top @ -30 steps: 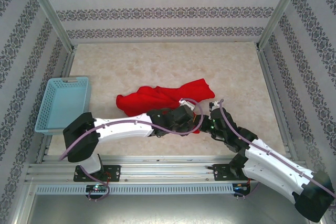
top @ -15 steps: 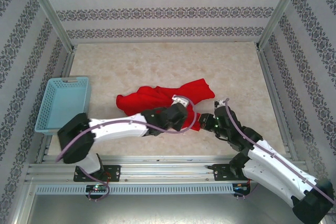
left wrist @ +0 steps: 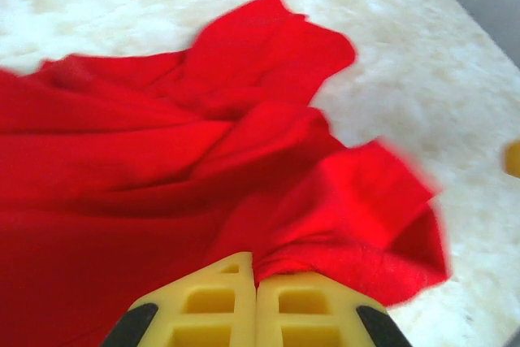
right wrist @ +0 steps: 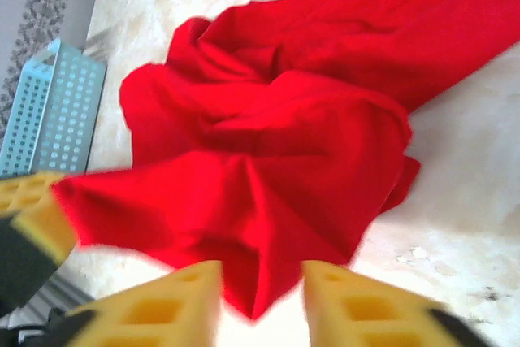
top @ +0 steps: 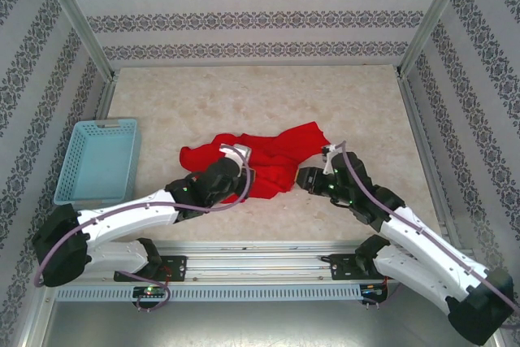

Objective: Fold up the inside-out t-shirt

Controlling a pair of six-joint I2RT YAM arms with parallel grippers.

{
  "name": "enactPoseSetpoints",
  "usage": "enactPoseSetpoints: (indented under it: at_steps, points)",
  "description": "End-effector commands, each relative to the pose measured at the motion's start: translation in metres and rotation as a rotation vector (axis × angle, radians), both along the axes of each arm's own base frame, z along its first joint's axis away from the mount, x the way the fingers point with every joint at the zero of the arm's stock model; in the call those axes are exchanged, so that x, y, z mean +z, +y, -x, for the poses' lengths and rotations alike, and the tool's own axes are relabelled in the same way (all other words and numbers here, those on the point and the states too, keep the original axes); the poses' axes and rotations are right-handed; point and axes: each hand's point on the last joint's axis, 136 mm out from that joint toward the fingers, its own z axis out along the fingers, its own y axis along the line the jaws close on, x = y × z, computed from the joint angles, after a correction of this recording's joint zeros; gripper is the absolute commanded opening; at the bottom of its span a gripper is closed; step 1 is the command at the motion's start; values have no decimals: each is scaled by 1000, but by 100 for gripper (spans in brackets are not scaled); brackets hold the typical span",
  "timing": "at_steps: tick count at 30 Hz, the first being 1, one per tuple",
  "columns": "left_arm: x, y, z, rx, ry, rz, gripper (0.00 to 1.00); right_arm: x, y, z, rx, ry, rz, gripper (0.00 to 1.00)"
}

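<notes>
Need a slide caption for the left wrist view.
Left jaws pinched shut on a fold of the crumpled red t-shirt, which lies bunched on the pale marbled table.

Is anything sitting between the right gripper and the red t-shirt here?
Nothing visible. The right gripper has its jaws open astride a tip of the t-shirt; the left gripper is shut on its cloth. The basket sits off to the left, apart.

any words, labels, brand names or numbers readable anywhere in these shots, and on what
None can be read.
The plain red cloth t-shirt shows no print or tag.
The light blue plastic mesh basket carries no label.
The wallpaper has only an ornamental pattern, no lettering.
</notes>
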Motion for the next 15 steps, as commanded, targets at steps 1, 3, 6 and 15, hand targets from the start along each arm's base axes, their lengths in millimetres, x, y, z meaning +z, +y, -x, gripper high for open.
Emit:
enactPoseSetpoints:
  at_steps: [1,3,6,15]
  points:
    - [26,40,-13,147,-29,106,0,11,-15,-16,-62,-78,135,71]
    - [36,72,-11,228,-67,111,0,-10,-47,-32,-188,-14,235,80]
    - [46,104,-1,284,-97,126,0,-39,-78,-58,-298,91,285,81]
    - [69,165,22,437,-180,110,0,-97,-64,-128,-301,292,387,83]
